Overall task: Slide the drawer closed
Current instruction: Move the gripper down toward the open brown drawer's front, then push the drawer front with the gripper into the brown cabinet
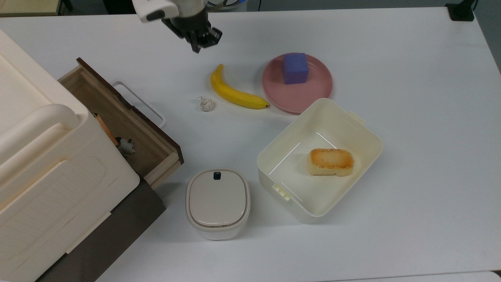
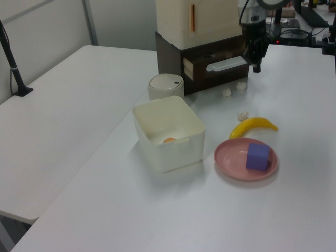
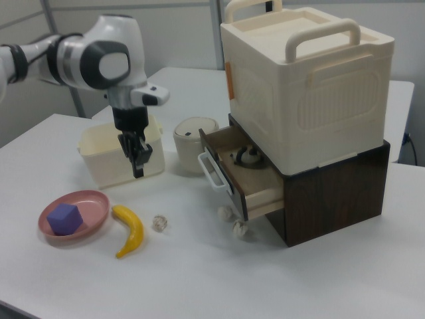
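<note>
cabinet [image 1: 58,164] overhang hides the open drawer's [image 1: 129,129] rear.

Brown-fronted drawer [image 1: 117,117], pulled open

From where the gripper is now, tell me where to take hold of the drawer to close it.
Go for the white loop handle on the drawer's dark front, approaching from the table side: it stands clear of the panel. The gripper could probably also just push it inward.
</note>
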Available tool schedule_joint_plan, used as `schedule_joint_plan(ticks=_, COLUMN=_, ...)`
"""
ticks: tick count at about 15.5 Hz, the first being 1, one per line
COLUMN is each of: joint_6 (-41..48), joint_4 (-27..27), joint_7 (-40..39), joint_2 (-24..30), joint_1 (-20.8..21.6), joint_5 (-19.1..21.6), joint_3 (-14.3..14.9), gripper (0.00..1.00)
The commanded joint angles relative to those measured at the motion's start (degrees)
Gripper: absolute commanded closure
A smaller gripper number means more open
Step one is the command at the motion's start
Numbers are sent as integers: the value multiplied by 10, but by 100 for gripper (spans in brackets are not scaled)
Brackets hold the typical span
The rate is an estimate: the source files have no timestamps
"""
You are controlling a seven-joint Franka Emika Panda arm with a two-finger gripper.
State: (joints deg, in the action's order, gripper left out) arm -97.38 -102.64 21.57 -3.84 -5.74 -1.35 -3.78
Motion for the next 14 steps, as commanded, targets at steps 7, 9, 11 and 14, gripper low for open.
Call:
schedule_joint_plan(ticks=7, joint_6=-232, joint_4=-90, joint_7=-9, joint_2=-15, joint_1=-40, joint_5=3, joint_3=4, gripper=100)
schedule_joint_plan(ticks=9, joint_6=-263, joint_4=-89, joint_7=-9, joint_2=-33, joint_1=-52, joint_5=3, joint_3=4, gripper=100)
schedule_joint_plan(ticks=11, joint_6=-282, joint_4=-89, joint_7=-9, joint_2=-42, joint_1=-65, joint_5=-4, joint_3=4, gripper=100)
schedule_joint_plan(ticks=14, joint_6=-346, joint_4=-89, joint_7=-9, joint_2=-65, joint_1=-88, joint_5=-17, joint_3=5, gripper=100)
